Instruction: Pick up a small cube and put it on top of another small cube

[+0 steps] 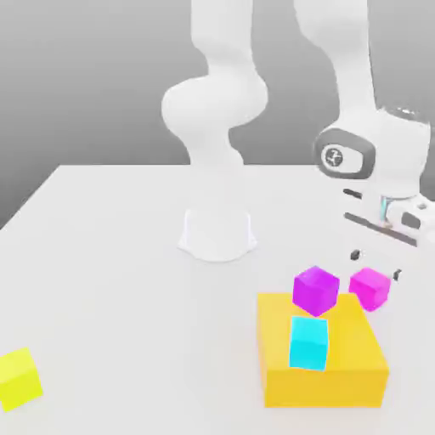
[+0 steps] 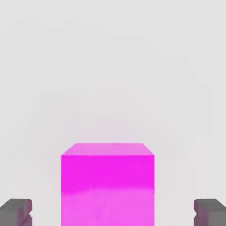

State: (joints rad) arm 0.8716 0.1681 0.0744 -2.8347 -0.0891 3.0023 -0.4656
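In the exterior view, the white robot arm [image 1: 357,93] reaches down at the exterior view's right, its tool [image 1: 376,265] hanging just above the small bright pinkish-magenta cube [image 1: 370,288]; the two dark fingertips [image 1: 356,254] stand wide apart on either side of the cube's top, gripping nothing; the cube rests on the white table [image 1: 110,280], just beside the back corner of the big orange-yellow block [image 1: 321,357]; a violet-purple cube [image 1: 316,290] sits at that block's back edge, near the magenta one; a cyan cube [image 1: 308,342] sits on the block's top face; a yellow cube [image 1: 19,379] lies well apart at the exterior view's left.

In the hand view, the magenta cube [image 2: 107,183] lies between the two grey fingertips [image 2: 16,212], which stand spread wide with a clear gap to each side face; pale table [image 2: 110,66] surrounds it.
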